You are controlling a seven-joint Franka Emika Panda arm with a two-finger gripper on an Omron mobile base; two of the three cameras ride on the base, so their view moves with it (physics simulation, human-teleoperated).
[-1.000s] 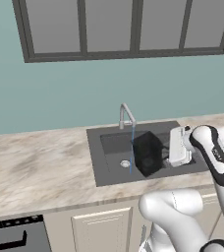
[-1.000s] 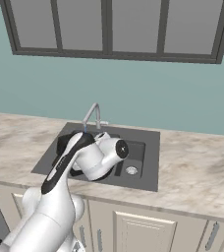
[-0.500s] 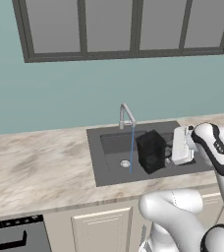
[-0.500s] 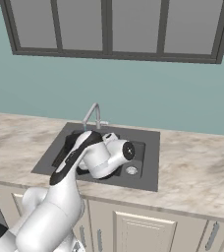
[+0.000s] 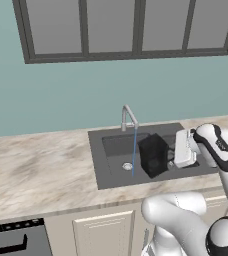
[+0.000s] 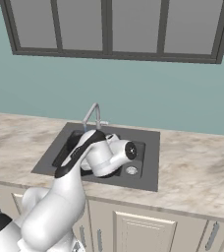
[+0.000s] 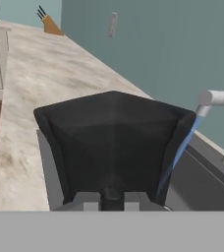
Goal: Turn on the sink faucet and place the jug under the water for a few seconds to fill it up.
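A white arm reaches from the near cabinet front over the sink [image 5: 98, 165]. Its gripper [image 7: 112, 201] is clamped on the black jug [image 5: 153, 155], fingers pinching what seems to be its handle. The jug hangs over the basin, just right of the water [image 5: 134, 152], which falls past it to near the drain. Behind, the faucet [image 5: 128, 117] arches from the sink's back rim, below a teal wall and dark window. Risk, as I judge it: the stream misses the jug's mouth, so it stays unfilled unless it shifts left; a filling jug grows heavier and could tilt in the pinch.
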